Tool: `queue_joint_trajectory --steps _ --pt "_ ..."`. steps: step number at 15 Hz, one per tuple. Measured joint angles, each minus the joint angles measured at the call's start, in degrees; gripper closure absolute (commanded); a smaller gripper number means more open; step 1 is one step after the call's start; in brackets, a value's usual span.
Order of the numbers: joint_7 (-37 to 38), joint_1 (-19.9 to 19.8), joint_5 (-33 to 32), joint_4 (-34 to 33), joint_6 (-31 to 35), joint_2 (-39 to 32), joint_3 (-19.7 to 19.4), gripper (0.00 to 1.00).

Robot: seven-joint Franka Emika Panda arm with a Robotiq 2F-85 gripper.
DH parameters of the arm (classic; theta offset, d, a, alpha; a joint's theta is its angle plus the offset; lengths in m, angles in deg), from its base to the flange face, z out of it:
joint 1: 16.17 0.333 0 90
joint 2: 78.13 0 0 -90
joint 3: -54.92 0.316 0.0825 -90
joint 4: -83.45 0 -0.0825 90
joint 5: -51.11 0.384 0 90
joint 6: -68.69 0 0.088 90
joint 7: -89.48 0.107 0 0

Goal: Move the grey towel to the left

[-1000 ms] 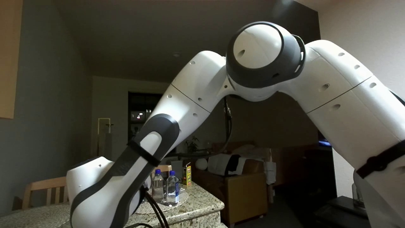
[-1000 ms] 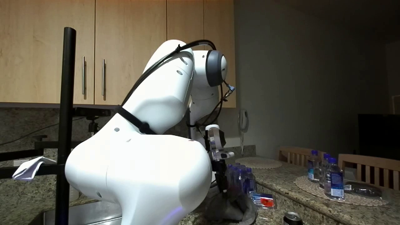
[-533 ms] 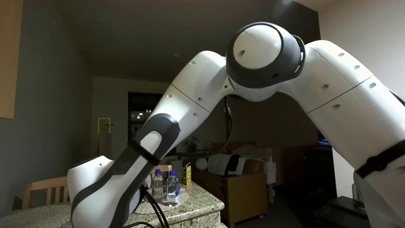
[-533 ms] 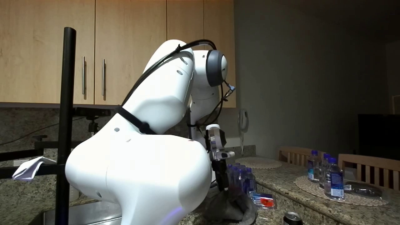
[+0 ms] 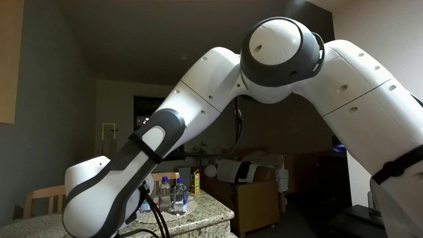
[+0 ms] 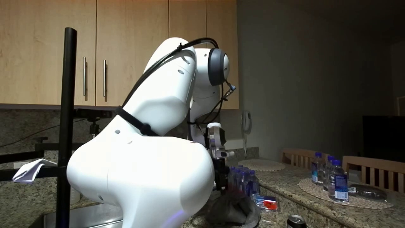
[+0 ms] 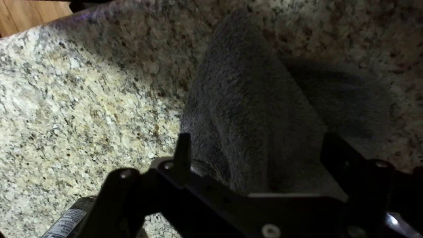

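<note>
The grey towel (image 7: pixel 238 99) lies crumpled on the granite counter, with a peaked fold, in the wrist view. It also shows at the bottom of an exterior view (image 6: pixel 232 210). My gripper (image 7: pixel 257 135) is open, its two dark fingers spread wide on either side of the towel's middle as seen in the wrist view. Nothing is held between them. In an exterior view the gripper (image 6: pixel 221 186) is just above the towel, partly hidden by the arm. In an exterior view (image 5: pixel 89 211) most of the arm shows; gripper and towel are below the frame.
A dark can (image 6: pixel 296 221) stands near the towel, also in the wrist view (image 7: pixel 67 221). Several blue-capped bottles (image 6: pixel 243 182) and a red-and-blue packet (image 6: pixel 267 203) lie beyond the towel. More bottles (image 6: pixel 338 185) stand on the raised counter. A metal sink (image 6: pixel 84 217) is left.
The arm has risen, and the gripper has moved up off the towel and slightly left in the exterior views. The towel stays on the counter in about the same place.
</note>
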State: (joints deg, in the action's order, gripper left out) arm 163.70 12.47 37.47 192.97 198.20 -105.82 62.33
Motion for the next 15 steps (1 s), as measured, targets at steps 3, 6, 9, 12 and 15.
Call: queue_joint_trajectory --steps 3,6,9,12,15 --pt "-3.00 -0.30 1.43 -0.23 -2.69 1.18 1.45 0.00" --pt "-6.90 -0.61 1.92 -0.85 -5.87 2.85 2.76 0.00" --pt "-10.57 -0.87 2.01 -0.95 -6.74 5.31 3.56 0.00" --pt "-15.17 -1.77 3.17 -0.95 -6.75 8.11 4.29 0.00" --pt "-20.91 -3.47 5.16 -0.95 -6.79 10.73 4.64 0.00"
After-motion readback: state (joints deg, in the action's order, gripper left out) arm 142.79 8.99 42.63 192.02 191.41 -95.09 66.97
